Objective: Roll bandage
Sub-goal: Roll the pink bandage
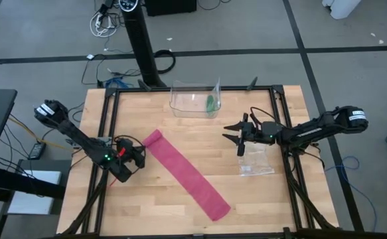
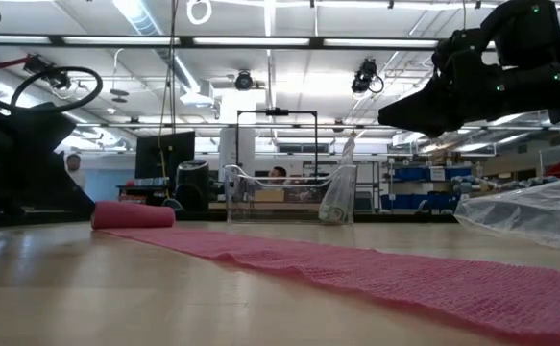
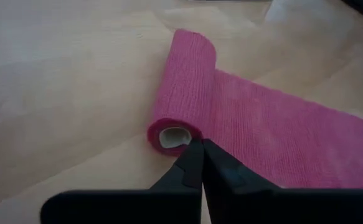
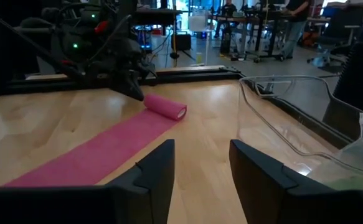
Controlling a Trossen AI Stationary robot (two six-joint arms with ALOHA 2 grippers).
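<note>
Pink bandage [image 1: 185,174] lies slantwise across the wooden table [image 1: 133,206], rolled a little at its far end. The left gripper [image 3: 201,148], fingers pressed together, sits just beside that roll's open core, holding nothing. The right gripper [image 4: 201,163] hangs well apart with its fingers spread, empty.

A robotics lab is showing here: ceiling strip lights [image 2: 260,42] are glowing in the upper part of the low view, blue storage bins [image 2: 422,175] are sitting on shelving at right, and cables [image 1: 103,25] are trailing across the grey floor [image 1: 40,33] at the high view's upper left.
</note>
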